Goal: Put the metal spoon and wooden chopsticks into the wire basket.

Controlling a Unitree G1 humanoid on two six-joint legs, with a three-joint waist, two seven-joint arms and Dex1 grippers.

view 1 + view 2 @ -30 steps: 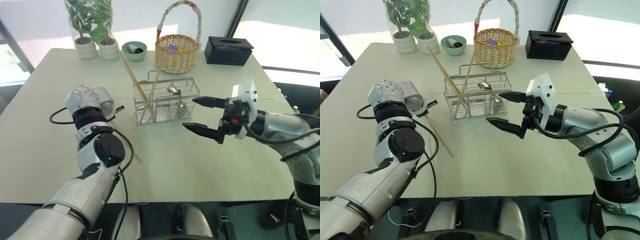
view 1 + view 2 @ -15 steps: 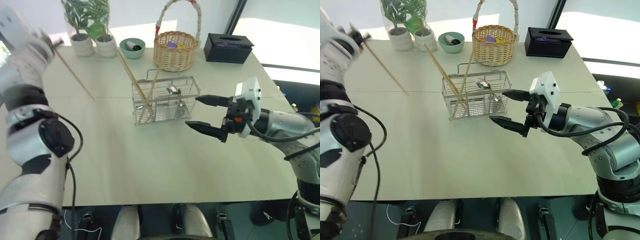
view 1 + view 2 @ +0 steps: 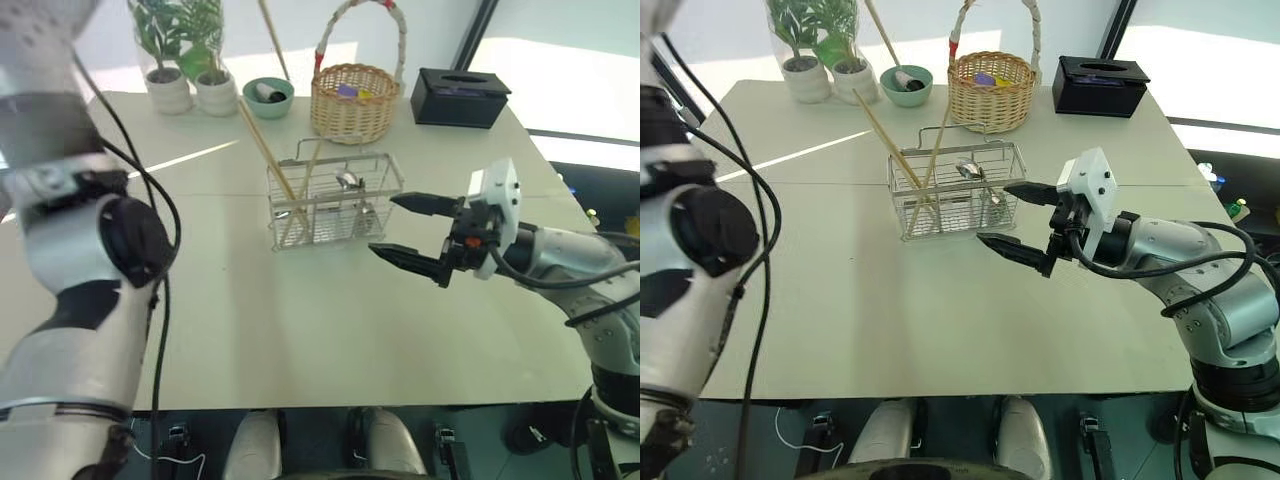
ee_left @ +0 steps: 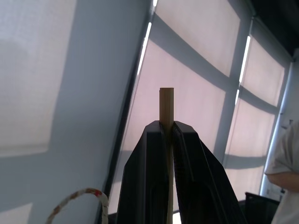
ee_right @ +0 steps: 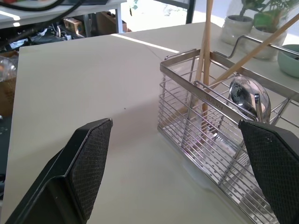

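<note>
Holding one chopstick [image 4: 166,100] tight in my left pincer [image 4: 167,135], I am aiming to tip it into the wire basket [image 3: 335,200] below; my right pincer [image 3: 412,232] is waiting wide open beside it.

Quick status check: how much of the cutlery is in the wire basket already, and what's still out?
Done: the metal spoon and at least two wooden chopsticks stand in the wire basket. In hand: the left gripper is shut on one more chopstick, carried high above the table. Left: drop that stick into the basket. The right gripper waits open beside the basket, holding nothing.
</note>
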